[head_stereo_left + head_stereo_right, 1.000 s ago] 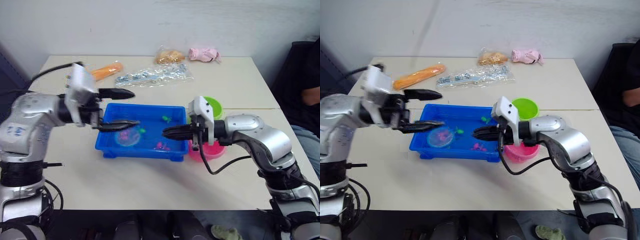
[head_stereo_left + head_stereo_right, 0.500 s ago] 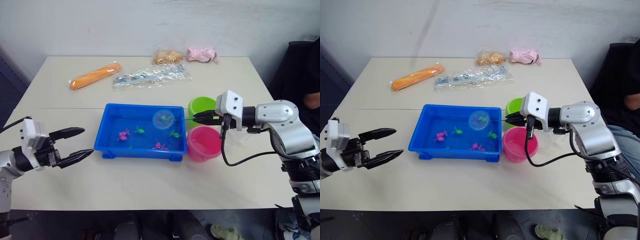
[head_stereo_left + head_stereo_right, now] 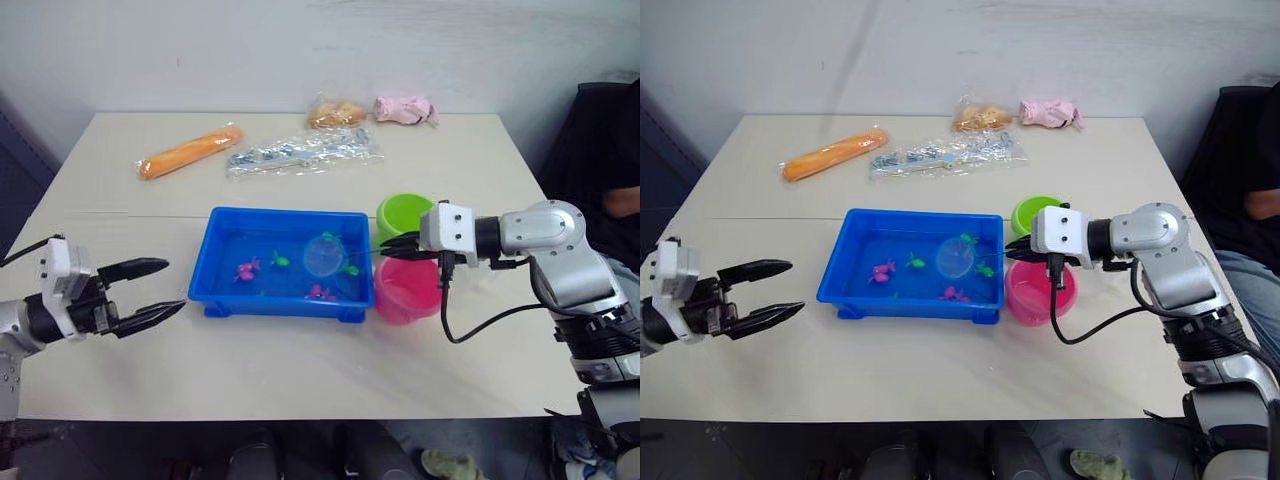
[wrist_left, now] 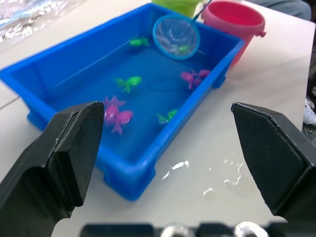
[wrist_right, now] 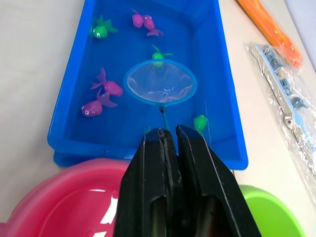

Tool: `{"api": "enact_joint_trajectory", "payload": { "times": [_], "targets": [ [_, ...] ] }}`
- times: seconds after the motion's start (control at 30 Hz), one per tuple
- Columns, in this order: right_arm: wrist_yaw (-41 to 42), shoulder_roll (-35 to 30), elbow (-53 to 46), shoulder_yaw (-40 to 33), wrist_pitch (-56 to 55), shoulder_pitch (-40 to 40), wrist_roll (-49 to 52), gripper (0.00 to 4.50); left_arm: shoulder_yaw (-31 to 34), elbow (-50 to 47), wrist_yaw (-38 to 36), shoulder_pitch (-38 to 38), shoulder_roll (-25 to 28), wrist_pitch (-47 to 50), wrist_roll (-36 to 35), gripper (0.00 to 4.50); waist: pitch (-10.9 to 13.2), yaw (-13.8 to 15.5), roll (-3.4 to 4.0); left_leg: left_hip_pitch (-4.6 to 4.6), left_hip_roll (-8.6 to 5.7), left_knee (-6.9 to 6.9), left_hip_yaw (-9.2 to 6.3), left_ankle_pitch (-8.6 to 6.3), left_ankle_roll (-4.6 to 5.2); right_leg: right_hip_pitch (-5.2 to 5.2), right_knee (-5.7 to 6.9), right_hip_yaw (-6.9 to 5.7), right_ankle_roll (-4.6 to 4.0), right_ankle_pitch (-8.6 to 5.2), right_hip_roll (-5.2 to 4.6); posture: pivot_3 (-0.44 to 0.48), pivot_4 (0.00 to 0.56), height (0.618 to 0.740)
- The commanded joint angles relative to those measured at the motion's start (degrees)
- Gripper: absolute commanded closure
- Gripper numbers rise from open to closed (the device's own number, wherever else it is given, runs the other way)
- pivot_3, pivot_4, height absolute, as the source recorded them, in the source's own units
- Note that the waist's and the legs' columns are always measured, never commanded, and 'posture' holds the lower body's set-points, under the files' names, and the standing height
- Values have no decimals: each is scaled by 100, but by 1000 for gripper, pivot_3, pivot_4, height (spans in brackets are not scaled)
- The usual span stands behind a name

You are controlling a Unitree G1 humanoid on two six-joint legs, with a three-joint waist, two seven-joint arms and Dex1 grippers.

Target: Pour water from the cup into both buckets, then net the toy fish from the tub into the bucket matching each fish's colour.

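Holding net (image 5: 160, 84) ahead of right jaws, over tub (image 5: 224, 106).

Toward twelve o'clock on your pale tabletop (image 3: 300, 370) you have a long orange packet (image 3: 188, 151), a clear plastic bag of metal parts (image 3: 300, 152), a bag of brownish snacks (image 3: 335, 112) and a crumpled pink cloth (image 3: 405, 108).

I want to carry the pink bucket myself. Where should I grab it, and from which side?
Grab the pink bucket by its rim, coming from above on the side nearest the table's front edge. It stands upright with water in it, so a level hold there should spill least. The blue tub crowds one side, the green bucket sits behind, and the right gripper hangs over its far edge.
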Motion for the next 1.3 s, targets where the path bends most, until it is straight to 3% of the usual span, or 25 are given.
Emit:
{"api": "enact_joint_trajectory", "payload": {
  "times": [0.03, 0.57, 0.97, 1.13, 1.3],
  "targets": [
    [28, -10, -163, -113, -67, -80, 32, 4500, 16, -300, 29, -77, 148, 141, -152, 58, 1, -32, 1, 0, 0, -1, 1, 0, 0, -1, 1, 1, 0, 0, 1, 0, 150, 740],
    [498, 123, -40, 179, -658, -130, -95, 4500, 117, -823, 274, 476, -96, 240, -283, 58, 1, -13, 2, 3, 0, 3, -1, 1, -1, -1, 7, 1, 0, 0, 2, 0, 150, 740],
    [346, 383, 769, 409, -1130, -434, -636, 4500, 133, -828, 278, 734, -156, 92, -303, 58, 1, -13, 2, 3, 0, 5, -1, 1, -1, 0, 6, 1, 0, 0, 1, 0, 150, 740],
    [287, 470, 1123, 402, -1384, -591, -782, 4500, 41, -801, 261, 556, -125, -5, -278, 58, 1, -15, 2, 3, 1, 5, -1, 1, -1, -1, 8, 1, 0, 0, 2, 0, 150, 740],
    [394, 472, 1533, 458, -1816, -742, -903, 4500, -358, -433, 163, -183, 62, 5, -114, 58, 1, -6, 2, 2, 0, 14, 0, 1, -1, 2, 11, 0, 0, 0, 2, 0, 150, 740]
  ]
}}
